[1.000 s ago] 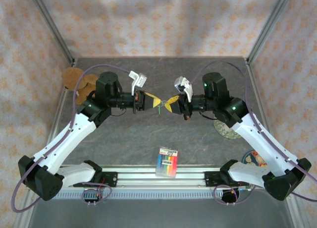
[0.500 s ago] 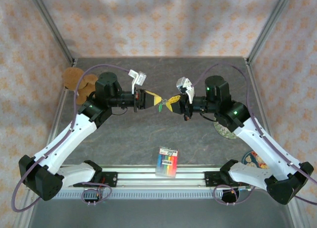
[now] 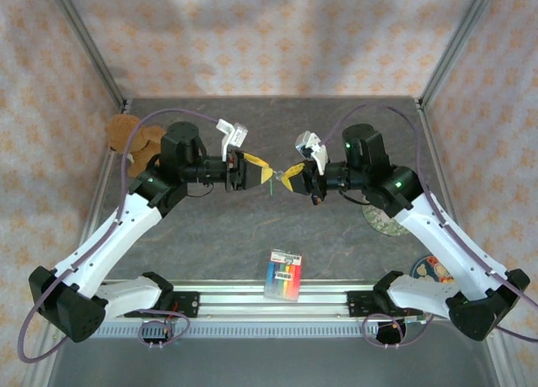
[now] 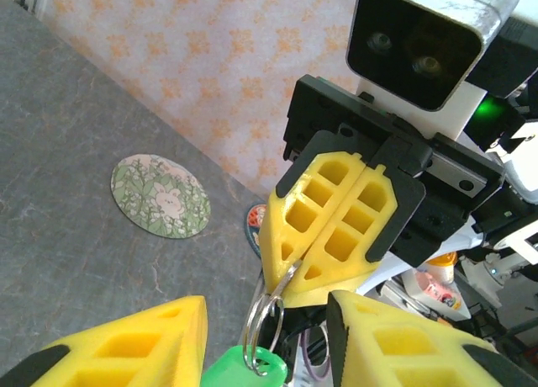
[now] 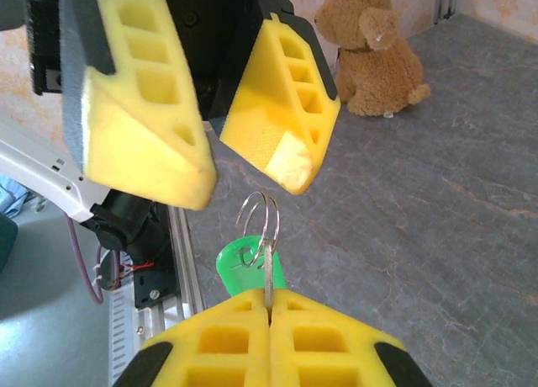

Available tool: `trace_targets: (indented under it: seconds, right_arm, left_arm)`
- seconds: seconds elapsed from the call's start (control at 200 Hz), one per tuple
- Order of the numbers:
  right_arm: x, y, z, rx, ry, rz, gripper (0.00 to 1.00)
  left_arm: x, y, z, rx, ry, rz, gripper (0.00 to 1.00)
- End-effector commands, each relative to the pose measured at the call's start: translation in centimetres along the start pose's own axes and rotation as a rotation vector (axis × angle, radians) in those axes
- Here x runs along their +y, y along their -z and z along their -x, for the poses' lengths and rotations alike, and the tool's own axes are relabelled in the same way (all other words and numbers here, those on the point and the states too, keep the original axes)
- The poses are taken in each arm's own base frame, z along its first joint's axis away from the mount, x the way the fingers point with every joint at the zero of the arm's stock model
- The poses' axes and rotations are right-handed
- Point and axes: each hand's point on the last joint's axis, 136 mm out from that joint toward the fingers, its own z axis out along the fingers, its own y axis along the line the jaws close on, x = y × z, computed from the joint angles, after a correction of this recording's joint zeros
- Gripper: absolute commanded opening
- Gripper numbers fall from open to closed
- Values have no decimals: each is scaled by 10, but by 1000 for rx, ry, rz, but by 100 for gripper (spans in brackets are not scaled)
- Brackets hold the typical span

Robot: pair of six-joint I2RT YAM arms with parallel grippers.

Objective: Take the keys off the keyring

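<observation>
**Keyring clenched in the right gripper, green key hanging from it**

Nearest the arm bases, at the lower centre of the top view, the rainbow-striped pack (image 3: 284,274) lay across the front edge of the grey worktop (image 3: 218,235), partly over the metal rail. Beyond it, at mid-frame, the two grippers met tip to tip above the worktop. The right gripper (image 5: 269,307) was clenched on the keyring (image 5: 259,217), its yellow fingers pressed together at the bottom of the right wrist view. The green-headed key (image 5: 245,265) hung on the ring just beside those fingertips. A thin metal strip running into the pinch was possibly the plain key. The left gripper (image 5: 250,188) was released, its fingers spread on either side of the ring. Farther back, a round coaster (image 4: 160,195) lay at the left of the left wrist view. A teddy bear (image 5: 374,59) sat at the upper right of the right wrist view.
</observation>
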Motion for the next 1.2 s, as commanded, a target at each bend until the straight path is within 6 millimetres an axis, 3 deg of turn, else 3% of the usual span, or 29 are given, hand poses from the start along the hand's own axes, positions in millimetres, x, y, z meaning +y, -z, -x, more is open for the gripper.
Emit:
trace_targets:
  seconds: [0.0,0.435,0.691,0.956,1.056,1.196]
  right_arm:
    - [8,4,1,33,19,27,0]
    - [7,2,4,48,15,43,0]
    - [7,1,4,52,11,48,0]
    - [8,1,0,61,7,51,0]
    - [9,2,0,60,8,50,0]
    - [8,3,1,56,12,47,0]
  left_arm:
    - [-9,4,5,24,-55,-3,44]
    - [-2,-5,-13,134,-87,37,49]
    - [-4,-6,-12,134,-91,29,36]
    - [-5,-5,-8,119,-101,37,40]
    - [-6,-5,-8,121,-97,29,32]
    - [-7,-6,-8,124,-93,19,13]
